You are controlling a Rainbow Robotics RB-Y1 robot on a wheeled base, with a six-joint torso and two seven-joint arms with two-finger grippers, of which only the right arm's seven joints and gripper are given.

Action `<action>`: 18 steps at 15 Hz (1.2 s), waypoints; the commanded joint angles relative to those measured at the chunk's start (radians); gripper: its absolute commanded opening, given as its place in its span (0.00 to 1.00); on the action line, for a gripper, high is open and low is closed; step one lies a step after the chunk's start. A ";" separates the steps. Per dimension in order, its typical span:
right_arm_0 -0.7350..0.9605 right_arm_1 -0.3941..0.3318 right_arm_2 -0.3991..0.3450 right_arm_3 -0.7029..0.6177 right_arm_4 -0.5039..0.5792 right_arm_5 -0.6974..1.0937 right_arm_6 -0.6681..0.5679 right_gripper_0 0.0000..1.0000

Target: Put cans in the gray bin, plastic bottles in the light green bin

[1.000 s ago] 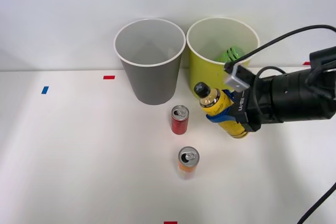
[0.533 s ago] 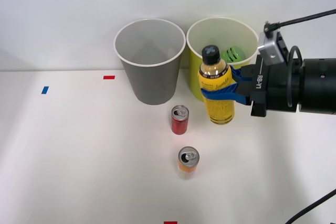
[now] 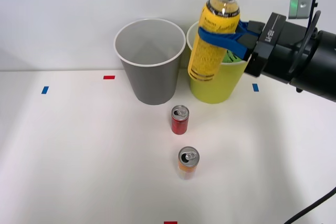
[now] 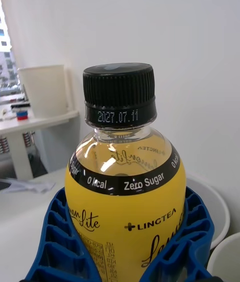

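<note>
We see the right gripper point(image 3: 223, 38) clenched round the yellow-labelled bottle point(image 3: 212, 40), blue fingers point(image 4: 55, 242) wrapped at mid-body, bottle held roughly upright w/ a slight tilt, cap up. Landmark = light green bin point(image 3: 215, 85): the bottle hangs over its near-left rim, lower end overlapping the rim in the front view, well above the table point(image 3: 79, 156).

Risks, our judgement:
- Bottle's lower end looks nearer the rim edge than the bin's middle; let go here and it could clip the white rim and bounce out, or tip the bin.
- Gray bin point(image 3: 149, 61) stands just left of the light green bin, rims nearly touching; a drift that way drops plastic in the wrong bin.
- Bottle looks empty, so light; the tilt could still slip it in the grip during a swing.
- Red can point(image 3: 179, 119) and orange-yellow can point(image 3: 188, 161) stand in front of the light green bin, nearer the robot; a bottle bouncing out could knock them over. Both upright, not yet binned.

Hard to tell:
- Depth: can't say whether the bottle is truly over the bin opening or in front of it.
- Bin's inside mostly hidden behind bottle + gripper; a green bit shows by the fingers, prob the green bottle, not sure.
- Wrist view: bottle's lower half cut off; pale rims at the corner, which bin unclear.
</note>
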 commanded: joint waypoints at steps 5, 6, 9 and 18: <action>-0.042 -0.152 0.120 0.010 0.215 -0.405 -0.301 0.00; -0.066 -0.175 0.127 0.048 0.232 -0.422 -0.333 0.00; -0.115 -0.252 0.204 0.208 0.229 -0.584 -0.327 0.00; -0.146 -0.407 0.388 0.395 0.138 -0.891 -0.339 0.00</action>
